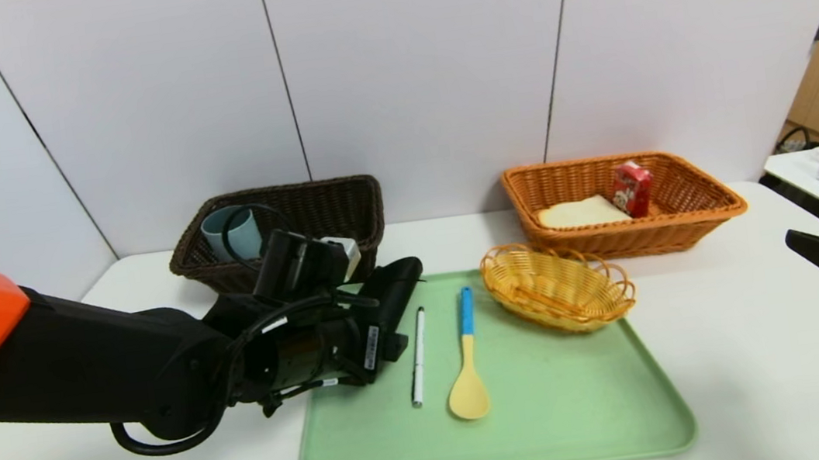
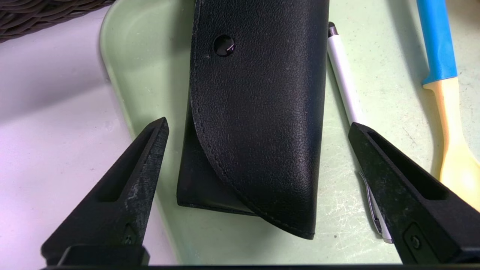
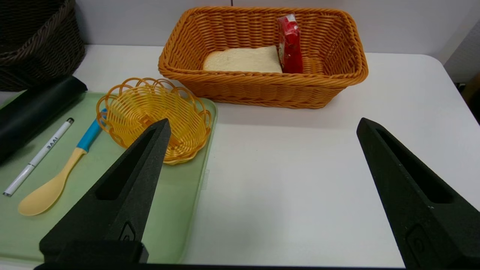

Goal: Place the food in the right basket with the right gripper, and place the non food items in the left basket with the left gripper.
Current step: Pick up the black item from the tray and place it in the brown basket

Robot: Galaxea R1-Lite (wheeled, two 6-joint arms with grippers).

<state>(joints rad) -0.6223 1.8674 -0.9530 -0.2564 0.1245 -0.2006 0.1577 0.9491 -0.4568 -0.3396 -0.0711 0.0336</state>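
Left wrist view: black case [image 2: 255, 123] on the green tray [image 2: 146, 75], between the left gripper's [image 2: 258, 131] spread jaws.

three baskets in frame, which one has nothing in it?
The small oval yellow basket on the green tray. The dark brown basket holds a grey-blue cup; the orange basket holds bread and a red carton.

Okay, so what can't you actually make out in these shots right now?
- Head view: the black case is mostly hidden behind the left gripper.
- Head view: the right gripper is cut off at the frame edge.
- Head view: the cup in the left basket is partly covered by cable.
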